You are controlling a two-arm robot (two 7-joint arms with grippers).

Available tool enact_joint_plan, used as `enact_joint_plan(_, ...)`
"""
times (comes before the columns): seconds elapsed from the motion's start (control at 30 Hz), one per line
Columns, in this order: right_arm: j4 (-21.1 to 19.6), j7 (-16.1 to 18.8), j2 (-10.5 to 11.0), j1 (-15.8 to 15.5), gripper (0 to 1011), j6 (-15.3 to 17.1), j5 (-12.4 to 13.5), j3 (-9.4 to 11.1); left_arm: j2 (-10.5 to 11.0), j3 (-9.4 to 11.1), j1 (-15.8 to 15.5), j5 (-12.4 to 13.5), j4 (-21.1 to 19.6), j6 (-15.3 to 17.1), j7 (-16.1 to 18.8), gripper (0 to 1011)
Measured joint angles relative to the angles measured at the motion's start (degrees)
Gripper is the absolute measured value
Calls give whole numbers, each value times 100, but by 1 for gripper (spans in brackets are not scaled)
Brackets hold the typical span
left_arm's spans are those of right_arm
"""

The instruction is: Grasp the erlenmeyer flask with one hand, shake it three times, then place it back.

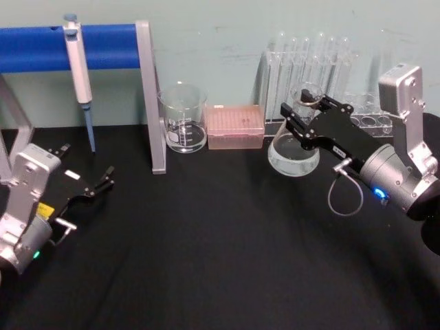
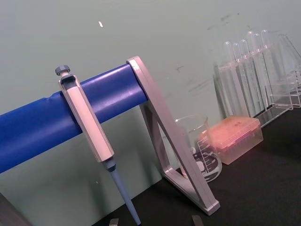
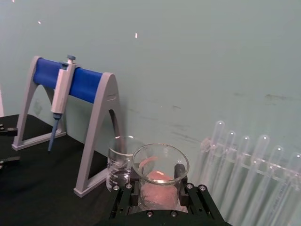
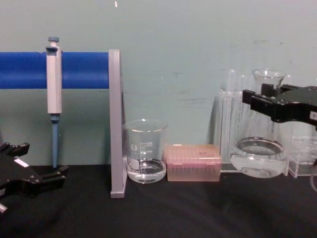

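The erlenmeyer flask [image 1: 293, 155] is clear glass with a little clear liquid in its wide base. My right gripper [image 1: 307, 113] is shut on its narrow neck, just under the flared rim. In the chest view the flask [image 4: 258, 156] stands upright at the right, its base seemingly a little above the black table, with the right gripper [image 4: 270, 101] reaching in from the right edge. The right wrist view looks down on the flask's mouth [image 3: 161, 188] between the right gripper's [image 3: 157, 181] jaws. My left gripper [image 1: 86, 165] rests open at the near left [image 4: 39, 161].
A glass beaker [image 1: 183, 118] and a pink tip box [image 1: 236, 126] stand at the back centre. Behind the flask is a test tube rack [image 1: 309, 58]. At the back left, a pipette [image 1: 79, 72] hangs on a blue-barred stand [image 1: 152, 96].
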Motion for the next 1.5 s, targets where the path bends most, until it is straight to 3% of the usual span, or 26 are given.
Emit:
enact_joint_plan(0.3, 3, -13, -68, -39, 458, 40, -106, 128, 0, 0, 0, 0, 0, 0, 0, 1001)
enact_joint_plan(0.6, -57, 131, -134, -54, 458, 55, -130, 77, 0, 0, 0, 0, 0, 0, 0, 1001)
enact_joint_plan(1.5, -399, 711, -175, -87, 458, 126, 237, -557, 0, 0, 0, 0, 0, 0, 0, 1001)
